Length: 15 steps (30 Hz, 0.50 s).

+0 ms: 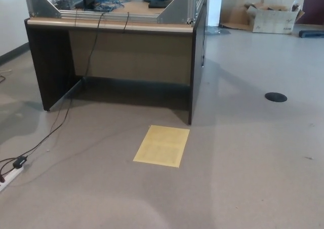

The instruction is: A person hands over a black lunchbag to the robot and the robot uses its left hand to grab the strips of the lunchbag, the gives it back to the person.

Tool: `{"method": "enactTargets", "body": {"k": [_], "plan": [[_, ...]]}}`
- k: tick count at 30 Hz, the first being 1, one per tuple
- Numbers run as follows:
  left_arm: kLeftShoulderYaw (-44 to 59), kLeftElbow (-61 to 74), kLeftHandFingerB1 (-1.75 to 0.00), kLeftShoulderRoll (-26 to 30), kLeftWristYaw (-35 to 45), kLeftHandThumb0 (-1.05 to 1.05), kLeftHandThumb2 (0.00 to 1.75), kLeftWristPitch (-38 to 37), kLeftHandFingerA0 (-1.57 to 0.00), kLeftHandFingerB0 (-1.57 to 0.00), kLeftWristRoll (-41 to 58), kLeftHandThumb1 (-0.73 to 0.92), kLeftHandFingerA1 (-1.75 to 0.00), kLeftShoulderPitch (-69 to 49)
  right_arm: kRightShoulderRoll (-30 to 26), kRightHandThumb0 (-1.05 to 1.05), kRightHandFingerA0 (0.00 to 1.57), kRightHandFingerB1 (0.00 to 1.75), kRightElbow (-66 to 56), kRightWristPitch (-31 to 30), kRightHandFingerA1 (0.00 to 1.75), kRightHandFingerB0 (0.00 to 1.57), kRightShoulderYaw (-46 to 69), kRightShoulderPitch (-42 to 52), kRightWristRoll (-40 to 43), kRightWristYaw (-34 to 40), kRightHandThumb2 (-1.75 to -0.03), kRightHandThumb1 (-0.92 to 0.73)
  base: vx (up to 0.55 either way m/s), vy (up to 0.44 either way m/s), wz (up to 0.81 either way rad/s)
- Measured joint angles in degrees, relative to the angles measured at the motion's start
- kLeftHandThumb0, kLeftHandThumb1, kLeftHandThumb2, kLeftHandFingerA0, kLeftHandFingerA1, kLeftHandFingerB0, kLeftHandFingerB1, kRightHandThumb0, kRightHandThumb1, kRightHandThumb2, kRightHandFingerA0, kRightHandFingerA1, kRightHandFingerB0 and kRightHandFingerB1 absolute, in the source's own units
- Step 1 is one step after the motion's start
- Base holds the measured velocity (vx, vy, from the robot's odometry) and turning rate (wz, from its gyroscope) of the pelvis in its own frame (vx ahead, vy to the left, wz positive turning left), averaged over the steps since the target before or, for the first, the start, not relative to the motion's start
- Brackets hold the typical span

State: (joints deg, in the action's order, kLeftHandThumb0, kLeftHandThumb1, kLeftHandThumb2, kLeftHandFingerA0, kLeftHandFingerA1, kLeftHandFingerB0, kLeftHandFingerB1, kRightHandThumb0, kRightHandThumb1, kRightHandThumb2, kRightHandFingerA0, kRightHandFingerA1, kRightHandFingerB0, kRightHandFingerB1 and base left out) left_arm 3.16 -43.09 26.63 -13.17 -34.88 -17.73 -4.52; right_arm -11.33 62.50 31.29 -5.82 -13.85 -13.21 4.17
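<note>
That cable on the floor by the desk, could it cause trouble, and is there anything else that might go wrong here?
Possibly. The cable trails loose from the desk to a power strip, so feet could snag it. The yellow sheet lies flat on the floor and might slip underfoot. No lunchbag, person or hand shows, so a handover cannot yet be judged.

you're looking at an evenly lit room, moderately bright, with soft light and no hard glare. the floor [243,163] reads a flat grey with a faint sheen toward the far right. the deepest shadow sits under the surface [111,24], in its open recess, and spills a little onto the floor along its right side. a soft dim patch lies at the lower edge. focus is sharp enough that you can trace the thin cable [55,125]. the yellow sheet [162,145] shows crisp edges. the far cardboard box [271,16] looks slightly softer.
</note>
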Motion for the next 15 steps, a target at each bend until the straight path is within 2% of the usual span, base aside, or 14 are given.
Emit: {"method": "enactTargets", "body": {"k": [2, 3, 6, 7, 12, 15], "plan": [[0.36, -5.30, -0.24, -0.39, -1.01, 0.01, 0.58, -1.58, 0.00, -0.04, 0.32, 0.63, -0.24, 1.10, 0.00, -0.64, 0.43, 0.40, 0.12, 0.03, 0.45, 0.40, 0.14, 0.12, 0.01, 0.46, -0.64, -0.80, 0.00, 0.000, 0.00], [0.59, -6.59, -0.24, -0.50, -1.02, -0.01, 0.73, -2.07, -0.05, -0.06, 0.63, 0.54, -0.16, 1.45, 0.01, -0.64, 0.43, 0.40, 0.13, 0.07, 0.45, 0.40, 0.21, 0.22, 0.03, 0.55, -0.64, -0.80, 0.00, 0.000, 0.00], [1.55, -9.41, -0.25, -0.78, -0.58, 0.00, 0.66, -2.94, -0.11, -0.09, 1.75, 0.59, -0.18, 2.60, 0.02, -0.66, 0.41, 0.40, 0.16, 0.14, 0.45, 0.38, 0.42, 0.57, 0.09, 0.73, -0.65, -0.80, 0.00, 0.000, 0.00], [2.24, -9.99, -0.27, -1.07, 0.09, 0.00, 0.59, -3.08, -0.10, -0.10, 2.65, 0.64, -0.27, 2.99, 0.02, -0.66, 0.44, 0.40, 0.16, 0.15, 0.46, 0.40, 0.42, 0.64, 0.06, 0.80, -0.65, -0.80, 0.00, 0.000, 0.00], [4.09, -9.93, -0.27, -1.98, 3.88, 0.01, 0.59, -3.19, -0.13, -0.15, 5.94, 0.63, -0.27, 3.44, 0.02, -0.66, 0.44, 0.40, 0.18, 0.16, 0.46, 0.39, 0.36, 0.69, 0.01, 1.12, -0.65, -0.81, 0.00, 0.000, 0.00], [4.79, -9.48, -0.27, -2.12, 6.12, -0.03, 0.59, -3.17, -0.22, -0.17, 7.79, 0.62, -0.31, 3.52, 0.02, -0.66, 0.43, 0.40, 0.19, 0.21, 0.46, 0.38, 0.36, 0.70, 0.02, 1.24, -0.65, -0.81, 0.00, 0.000, 0.00]]}}
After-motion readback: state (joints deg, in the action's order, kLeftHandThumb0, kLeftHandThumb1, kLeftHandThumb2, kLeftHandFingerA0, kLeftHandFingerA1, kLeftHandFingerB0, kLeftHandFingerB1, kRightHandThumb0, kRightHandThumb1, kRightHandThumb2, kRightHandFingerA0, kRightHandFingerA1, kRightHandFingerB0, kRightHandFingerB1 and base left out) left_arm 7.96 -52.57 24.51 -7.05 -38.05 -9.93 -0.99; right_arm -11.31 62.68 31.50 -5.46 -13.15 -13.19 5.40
